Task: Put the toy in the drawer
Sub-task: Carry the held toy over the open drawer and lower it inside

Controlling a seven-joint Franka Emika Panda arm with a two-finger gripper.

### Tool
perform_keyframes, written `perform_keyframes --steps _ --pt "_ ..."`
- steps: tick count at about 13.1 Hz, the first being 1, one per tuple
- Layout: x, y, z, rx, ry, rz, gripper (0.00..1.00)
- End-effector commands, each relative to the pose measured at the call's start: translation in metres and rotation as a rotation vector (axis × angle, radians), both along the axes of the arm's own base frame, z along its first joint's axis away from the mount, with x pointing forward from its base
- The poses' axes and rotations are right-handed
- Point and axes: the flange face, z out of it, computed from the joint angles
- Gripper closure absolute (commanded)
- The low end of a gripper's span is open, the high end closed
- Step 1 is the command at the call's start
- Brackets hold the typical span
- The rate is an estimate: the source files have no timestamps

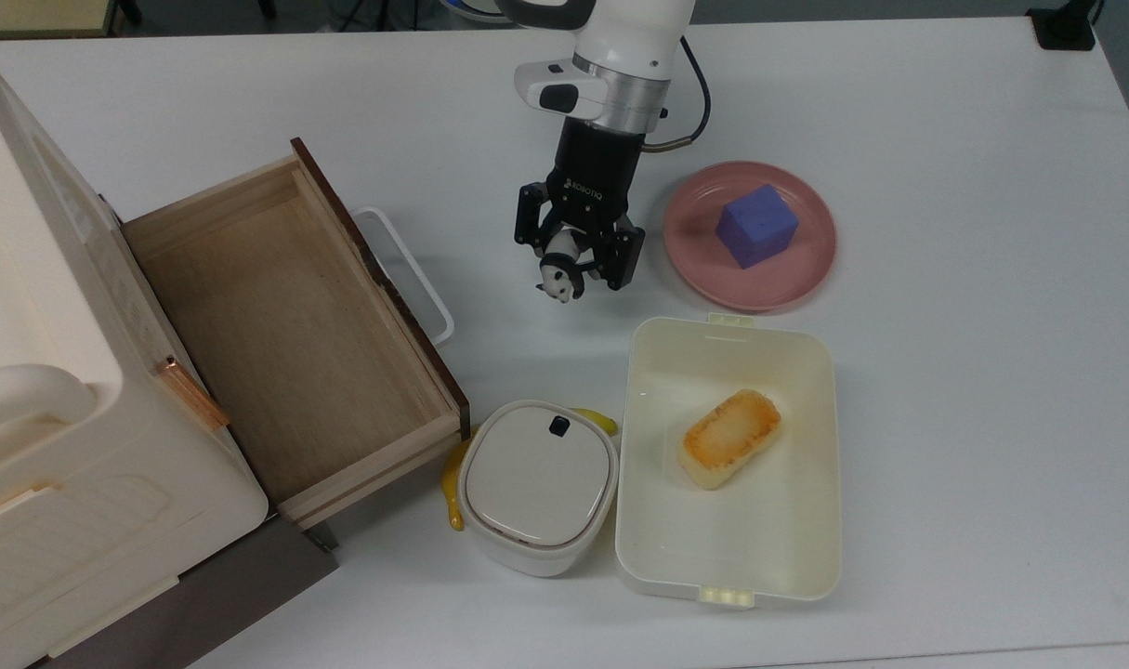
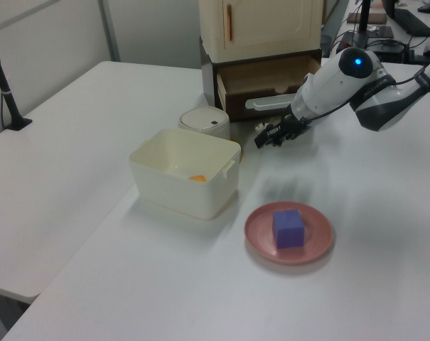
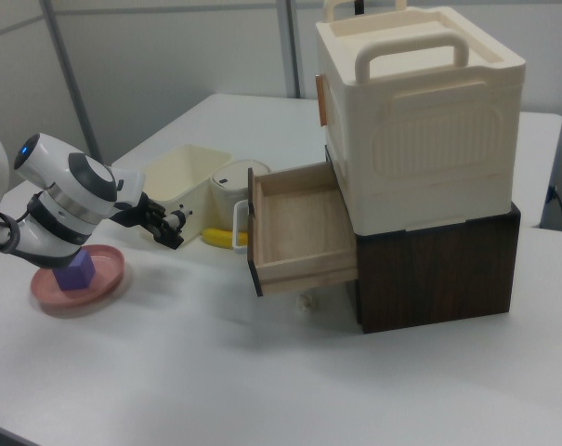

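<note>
One small toy (image 1: 557,279) is held tight in the pincer (image 1: 575,269), up above the white surface (image 1: 945,372). In the top view, the open drawer (image 1: 285,344) is seen to its left, well apart.

One held toy (image 1: 557,279), one drawer (image 1: 285,344), one cube (image 1: 756,225), one plate (image 1: 806,269), one tub (image 1: 806,557).

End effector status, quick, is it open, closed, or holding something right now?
End effector: closed on the panda toy, held up off the table between the open drawer and the pink plate.
</note>
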Motion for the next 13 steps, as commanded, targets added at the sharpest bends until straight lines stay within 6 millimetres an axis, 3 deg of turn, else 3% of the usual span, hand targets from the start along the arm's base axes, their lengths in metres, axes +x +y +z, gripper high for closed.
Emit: perform_keyframes --steps 1,4,5,7,10,13 --pt "0.008 0.009 0.018 0.005 0.112 0.0 1.0" --pt "0.025 0.007 0.062 0.051 0.398 0.184 1.0" --pt "0.031 -0.003 0.076 0.072 0.45 0.225 1.0" --pt "0.045 -0.036 0.116 0.13 0.488 0.261 1.0" --pt "0.056 -0.082 0.147 0.136 0.471 0.253 1.0" --pt "0.063 -0.157 0.176 0.113 0.449 0.201 1.0"
